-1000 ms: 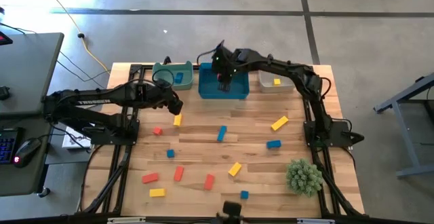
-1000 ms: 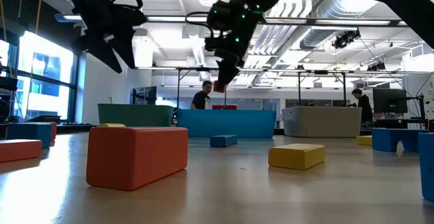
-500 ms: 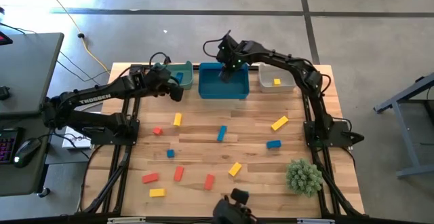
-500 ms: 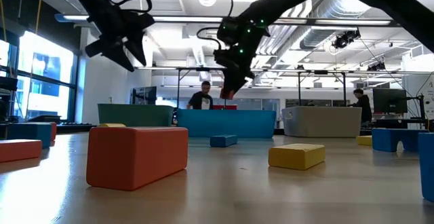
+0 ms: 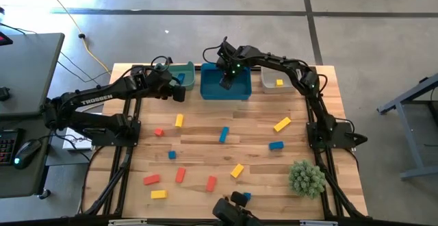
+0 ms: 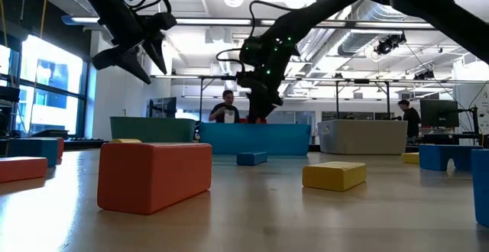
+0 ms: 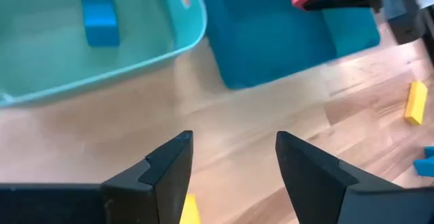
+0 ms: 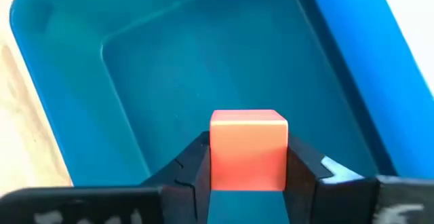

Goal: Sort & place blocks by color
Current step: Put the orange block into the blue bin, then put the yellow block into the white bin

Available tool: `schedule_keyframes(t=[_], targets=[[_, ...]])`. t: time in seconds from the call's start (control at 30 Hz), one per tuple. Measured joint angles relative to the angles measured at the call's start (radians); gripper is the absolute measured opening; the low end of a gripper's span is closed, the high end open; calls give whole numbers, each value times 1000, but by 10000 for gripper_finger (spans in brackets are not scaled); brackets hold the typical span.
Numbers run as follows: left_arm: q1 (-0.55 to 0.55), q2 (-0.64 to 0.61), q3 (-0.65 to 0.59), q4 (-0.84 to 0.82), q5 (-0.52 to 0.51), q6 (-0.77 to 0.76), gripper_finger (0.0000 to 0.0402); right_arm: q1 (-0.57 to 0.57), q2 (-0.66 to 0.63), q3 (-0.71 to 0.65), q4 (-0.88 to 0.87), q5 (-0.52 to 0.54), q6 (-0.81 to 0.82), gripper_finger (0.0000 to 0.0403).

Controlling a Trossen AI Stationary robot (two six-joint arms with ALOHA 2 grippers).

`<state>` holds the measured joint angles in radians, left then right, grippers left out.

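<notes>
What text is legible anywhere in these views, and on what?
"TROSSEN": white lettering on the left arm's upper link, high view; readable, though small.
White marks on the right gripper's body, at the bottom edge of the right wrist view: too blurred to read.
Nothing readable on the blocks, the bins or the table; the room's screens in the low view are too small.

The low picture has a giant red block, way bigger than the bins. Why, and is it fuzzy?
In the low view the red block sits nearest the camera, so it looms large with soft edges; the bins behind look small. In the high view the red blocks are small. In the right wrist view the right tool holds a red cube.
</notes>
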<state>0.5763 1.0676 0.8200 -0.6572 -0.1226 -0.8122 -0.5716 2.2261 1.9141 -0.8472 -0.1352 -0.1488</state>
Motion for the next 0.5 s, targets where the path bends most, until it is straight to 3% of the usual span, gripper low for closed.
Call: schedule_keyframes(t=[0.5], targets=[[-122, 0, -38, -43, -7, -231, 200, -20, 0, 0, -7, 15, -69, 182]])
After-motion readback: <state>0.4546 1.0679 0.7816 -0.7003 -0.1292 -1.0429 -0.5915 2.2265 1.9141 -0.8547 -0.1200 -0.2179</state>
